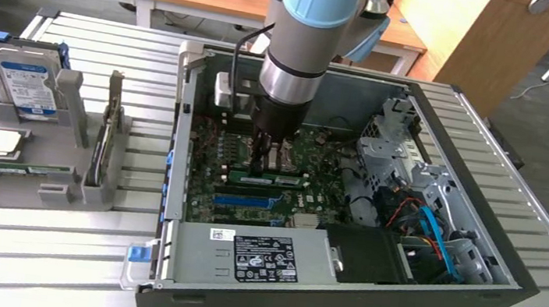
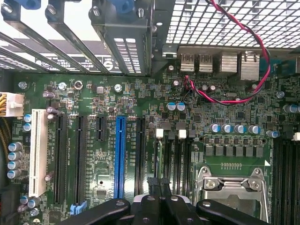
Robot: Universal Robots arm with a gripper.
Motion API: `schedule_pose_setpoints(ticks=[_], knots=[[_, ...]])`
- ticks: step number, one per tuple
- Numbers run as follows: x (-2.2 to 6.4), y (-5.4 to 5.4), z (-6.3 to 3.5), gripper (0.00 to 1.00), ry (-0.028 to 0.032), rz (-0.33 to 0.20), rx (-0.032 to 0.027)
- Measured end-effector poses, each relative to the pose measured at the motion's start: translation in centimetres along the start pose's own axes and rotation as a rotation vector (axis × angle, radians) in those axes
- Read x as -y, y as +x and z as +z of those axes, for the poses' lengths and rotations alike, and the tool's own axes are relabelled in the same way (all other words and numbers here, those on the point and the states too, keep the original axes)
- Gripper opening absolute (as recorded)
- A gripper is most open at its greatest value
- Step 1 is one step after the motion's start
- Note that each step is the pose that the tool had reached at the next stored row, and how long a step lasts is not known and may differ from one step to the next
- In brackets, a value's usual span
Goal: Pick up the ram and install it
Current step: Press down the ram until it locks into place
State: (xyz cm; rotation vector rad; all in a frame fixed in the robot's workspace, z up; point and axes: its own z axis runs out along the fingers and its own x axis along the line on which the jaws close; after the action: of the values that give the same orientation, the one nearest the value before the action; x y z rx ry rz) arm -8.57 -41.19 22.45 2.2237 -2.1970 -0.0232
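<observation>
Set on edge along the memory slots of the motherboard (image 1: pixel 249 186), as a narrow green strip with dark chips on its face: the ram (image 1: pixel 269 178), deep inside the open computer case (image 1: pixel 340 303). Cannot tell whether fully seated. Right at about its middle, a little toward the exterior view's left, at the tip of the grey and blue arm (image 1: pixel 304 39) reaching straight down into the case: the gripper (image 1: pixel 258 163). Closed, as seen in the wrist view, where the gripper (image 2: pixel 159 183) ends in two black fingers (image 2: pixel 152 190) closed over the black memory slots (image 2: pixel 173 154) with their white latches. Cannot tell whether touching the strip or just clear of it. Beside those slots, the silver processor socket (image 2: pixel 232 187) with its metal frame; on the other side, a blue expansion slot (image 2: pixel 119 157), then black ones and a white one (image 2: pixel 37 154). Above the board, a red and black twisted wire (image 2: pixel 243 91) looping past the rear ports. Outside the case, toward the exterior view's left on the slatted metal table (image 1: pixel 30 265), a grey parts tray (image 1: pixel 91 194) holding an upright hard drive (image 1: pixel 21 83), a square silver processor chip (image 1: pixel 3 142), a dark card (image 1: pixel 107 133) standing on edge, and another green strip (image 1: pixel 16 166) lying in the front groove.
</observation>
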Motion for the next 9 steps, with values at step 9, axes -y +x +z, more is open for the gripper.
schedule_pose_setpoints(ticks=[9], knots=[[0.0, 0.0, 0.1, 0.11, 0.0001, 0.0, -0.0001]])
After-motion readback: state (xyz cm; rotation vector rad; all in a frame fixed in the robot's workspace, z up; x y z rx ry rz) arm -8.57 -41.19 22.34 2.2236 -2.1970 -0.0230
